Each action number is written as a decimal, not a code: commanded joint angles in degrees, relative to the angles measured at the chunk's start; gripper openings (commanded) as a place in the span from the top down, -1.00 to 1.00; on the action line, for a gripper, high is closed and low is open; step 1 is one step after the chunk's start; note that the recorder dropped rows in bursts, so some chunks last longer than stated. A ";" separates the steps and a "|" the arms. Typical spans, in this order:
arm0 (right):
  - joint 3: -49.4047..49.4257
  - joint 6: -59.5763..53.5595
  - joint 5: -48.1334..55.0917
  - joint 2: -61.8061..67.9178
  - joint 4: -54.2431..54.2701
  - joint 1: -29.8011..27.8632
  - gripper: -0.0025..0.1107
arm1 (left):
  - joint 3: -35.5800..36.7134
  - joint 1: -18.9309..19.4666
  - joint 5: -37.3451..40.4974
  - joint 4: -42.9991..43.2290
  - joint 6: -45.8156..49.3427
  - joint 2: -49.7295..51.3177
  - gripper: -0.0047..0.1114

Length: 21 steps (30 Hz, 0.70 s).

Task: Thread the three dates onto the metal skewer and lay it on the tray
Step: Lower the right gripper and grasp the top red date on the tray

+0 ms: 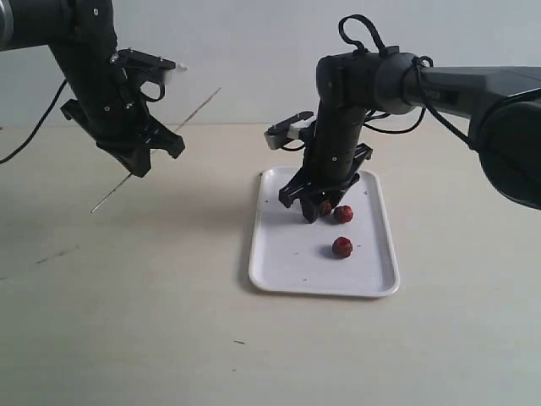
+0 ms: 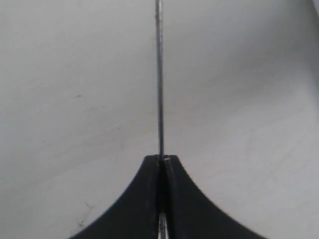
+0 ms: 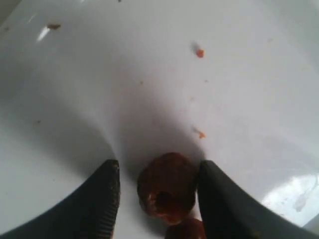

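Three dates lie on the white tray (image 1: 269,275), none of them on the skewer yet. One date (image 1: 341,247) sits alone near the tray's middle. A second date (image 1: 343,214) lies further back, and the third date (image 1: 325,208) is just beside it, partly hidden behind the right gripper (image 1: 316,211).

Right arm: the gripper is down on the tray with its jaws partly open around that third date (image 3: 167,186). In the right wrist view I see a clear gap between the date and one finger (image 3: 107,199). The other finger (image 3: 214,199) is very close to the fruit; I cannot tell if it touches. A neighbouring date (image 3: 185,230) shows at the frame edge, touching the straddled one. A few orange crumbs (image 3: 199,53) dot the tray floor.

Left arm: the left gripper (image 1: 139,162) hangs above the table (image 1: 127,321), well apart from the tray. Its jaws are pressed together on the skewer (image 1: 199,107), which runs tilted through them, its low end toward the table and its high end pointing up and toward the right arm. The left wrist view confirms the pinch: the skewer (image 2: 159,74) stands straight out from the closed fingertips of the gripper (image 2: 162,158).
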 commanded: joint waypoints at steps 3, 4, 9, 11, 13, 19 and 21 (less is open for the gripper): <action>-0.38 0.02 1.06 0.13 -0.43 0.07 0.11 | 0.15 -0.19 -0.93 -0.77 0.26 -0.66 0.92; -0.38 0.02 1.17 0.13 -0.43 0.07 0.13 | 0.15 -0.19 -0.93 -0.77 0.26 -0.66 0.92; -0.38 0.02 1.54 0.13 -0.43 0.07 0.43 | 0.15 -0.19 -0.91 -0.91 0.26 -0.44 0.92; -0.38 0.02 1.54 0.13 -0.43 0.07 0.47 | 0.15 -0.19 -0.91 -0.91 0.26 -0.44 0.92; -0.38 0.02 1.60 0.13 -0.66 0.07 0.47 | 0.15 -0.19 -0.91 -0.91 0.26 -0.44 0.92; -0.38 -0.64 5.31 -2.57 -2.33 -0.04 0.47 | 0.15 -0.19 -1.11 -0.91 1.66 -0.33 0.92; -0.38 -2.06 6.81 -4.17 -1.94 -0.73 0.47 | 0.15 -0.19 -1.55 -0.96 3.26 -0.02 0.92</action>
